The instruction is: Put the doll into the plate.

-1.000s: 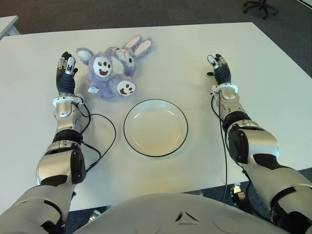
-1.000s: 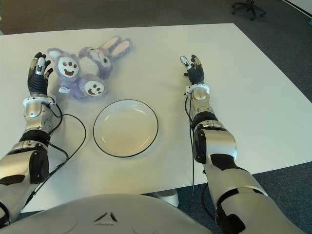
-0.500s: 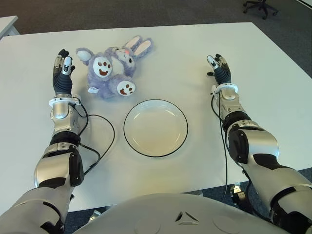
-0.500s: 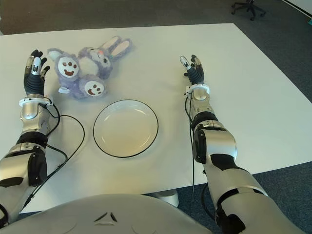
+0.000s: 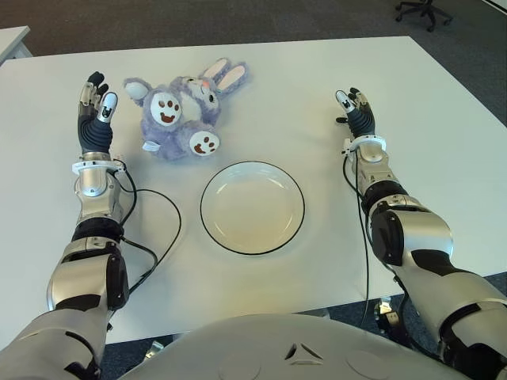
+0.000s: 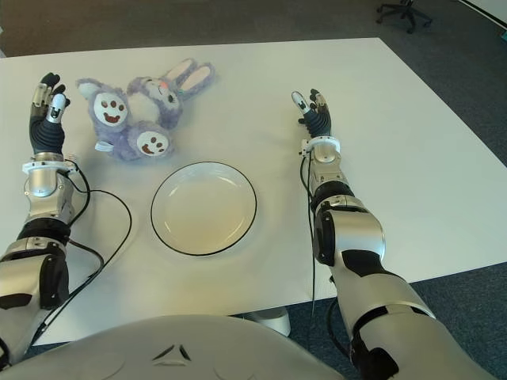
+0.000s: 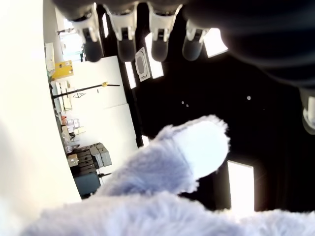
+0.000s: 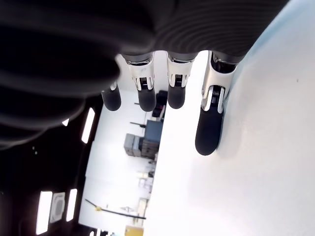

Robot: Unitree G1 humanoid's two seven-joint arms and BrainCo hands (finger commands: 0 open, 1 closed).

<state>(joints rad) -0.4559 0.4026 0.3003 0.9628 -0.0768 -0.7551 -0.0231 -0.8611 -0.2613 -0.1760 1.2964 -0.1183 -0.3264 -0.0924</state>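
Left eye view: purple plush rabbit doll (image 5: 184,112) with white paw pads lies on the white bench (image 5: 317,71), far-left part, just beyond the round white plate with a black rim (image 5: 252,207), not touching it. Plate holds nothing. Left robot hand (image 5: 93,104) is left of the doll, close beside it but apart, fingers straight and spread, holding nothing. Against a second ago this hand has shifted left and farther out, away from the doll's side; doll and plate unmoved. Reads as lining up for an approach, grasp not started. Black cable (image 5: 150,229) loops on the bench by the left forearm.

Right eye view: right robot hand (image 6: 315,115) shows right of the plate, well apart from the doll, fingers extended, nothing in it, unchanged. Grey carpet floor (image 6: 261,20) beyond the far edge.

Left wrist view: four straight fingertips (image 7: 125,37) wide, purple fur near but not gripped.

Right wrist view: fingers (image 8: 210,123) straight over bare bench, nothing held.
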